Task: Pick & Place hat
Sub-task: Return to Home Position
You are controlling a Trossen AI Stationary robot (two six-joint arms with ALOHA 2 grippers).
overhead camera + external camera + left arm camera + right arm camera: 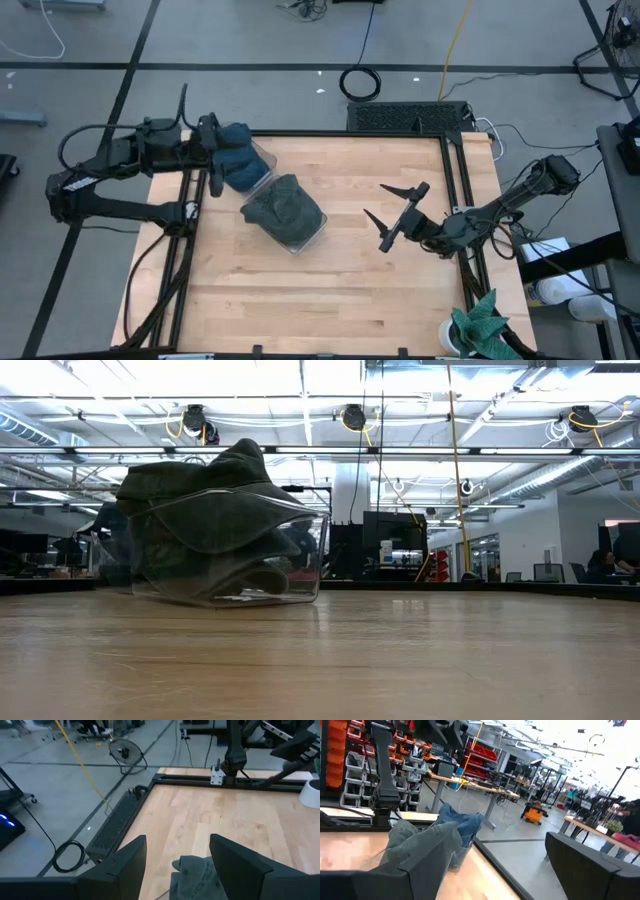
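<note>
Two clear bins (pixel 308 236), dark caps (pixel 283 207) in one, blue caps (pixel 237 160) in other, left gripper (pixel 177 839) part open, right gripper (pixel 374 200) open

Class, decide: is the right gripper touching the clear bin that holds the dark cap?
Apart. The high view shows a strip of bare table between the right gripper and the clear bin. The gripper's fingers are open and hold nothing.

Dark cap (pixel 283 205) heaped in transparent bin (pixel 316 230)
</note>
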